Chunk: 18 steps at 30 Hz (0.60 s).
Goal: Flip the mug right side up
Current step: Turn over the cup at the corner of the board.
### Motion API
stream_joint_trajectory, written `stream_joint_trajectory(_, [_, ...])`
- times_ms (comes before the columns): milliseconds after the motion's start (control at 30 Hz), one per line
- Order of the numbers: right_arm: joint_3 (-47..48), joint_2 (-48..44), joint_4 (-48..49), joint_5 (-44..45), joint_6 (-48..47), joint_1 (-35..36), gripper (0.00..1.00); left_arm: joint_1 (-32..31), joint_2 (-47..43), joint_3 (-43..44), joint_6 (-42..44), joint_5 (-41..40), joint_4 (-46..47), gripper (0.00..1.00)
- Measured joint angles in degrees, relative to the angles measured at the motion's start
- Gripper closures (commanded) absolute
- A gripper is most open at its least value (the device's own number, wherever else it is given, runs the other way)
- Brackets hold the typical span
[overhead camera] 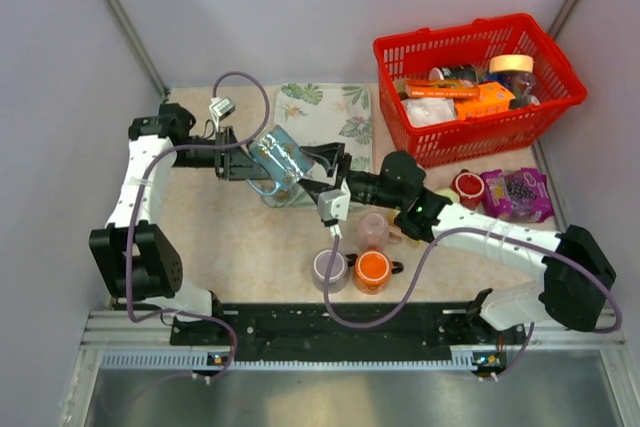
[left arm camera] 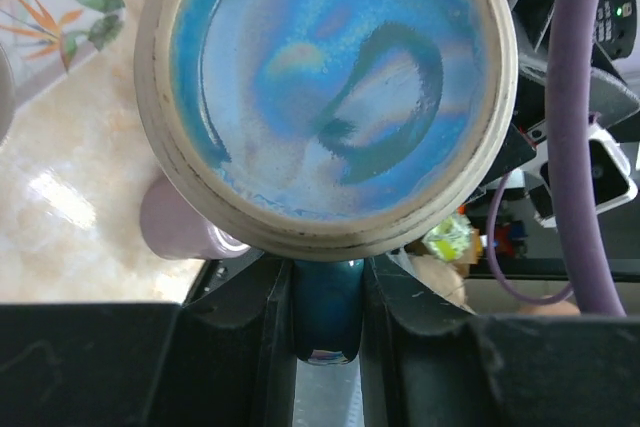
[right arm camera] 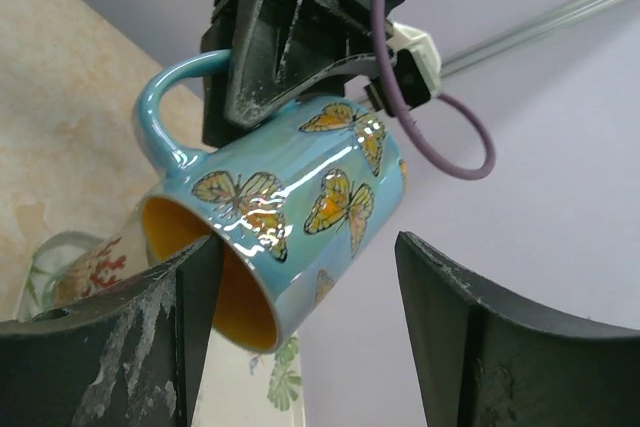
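Robot lab cell — plain walls (overhead camera: 330, 7), aluminium rail (overhead camera: 120, 337), red prop basket (overhead camera: 480, 137)

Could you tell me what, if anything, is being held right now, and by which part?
The left claw holds the blue mug by its handle; the right claw is open, holding nothing.

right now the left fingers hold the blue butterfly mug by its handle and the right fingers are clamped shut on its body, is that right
Not quite. The left fingers do hold the mug by its handle, but the right fingers are open, one on each side of its body, as the right wrist view shows.
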Motion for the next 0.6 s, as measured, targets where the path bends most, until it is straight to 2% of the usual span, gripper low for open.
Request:
stream_joint_trajectory(167, [-0.8,3.0,6.6,3.5,0.1,1.0,0.46,-1.3,0.1,-2.8,-6.1,0.9,0.5,1.00])
stream_joint_trajectory(300, [-0.8,4.4,8.3,4.9,0.3,1.0,0.67,-3.2,0.1,-4.5,-11.0,2.1,1.6,1.00])
stream_joint_trajectory(333, [-0.8,4.6,8.5,5.2,0.2,1.0,0.76,-3.6,0.1,-4.7,-12.1,2.5,2.0,1.00])
stream_joint_trajectory(400, [-0.9,4.7,9.8,5.9,-0.5,0.9,0.92,-4.1,0.1,-5.1,-15.0,2.7,2.3,0.81])
stream_joint_trajectory(433, [-0.9,4.7,10.5,6.1,-0.7,0.9,1.00,-4.2,0.1,-5.4,-16.6,2.9,2.4,0.75])
stream_joint_trajectory(500, [-0.7,4.8,12.2,7.8,-1.3,0.9,1.00,-4.7,0.1,-6.2,-20.6,3.8,2.5,0.61])
stream_joint_trajectory(600, [0.1,4.7,10.0,8.9,-0.6,0.9,1.00,-4.6,-0.5,-5.7,-19.8,2.2,3.6,0.54])
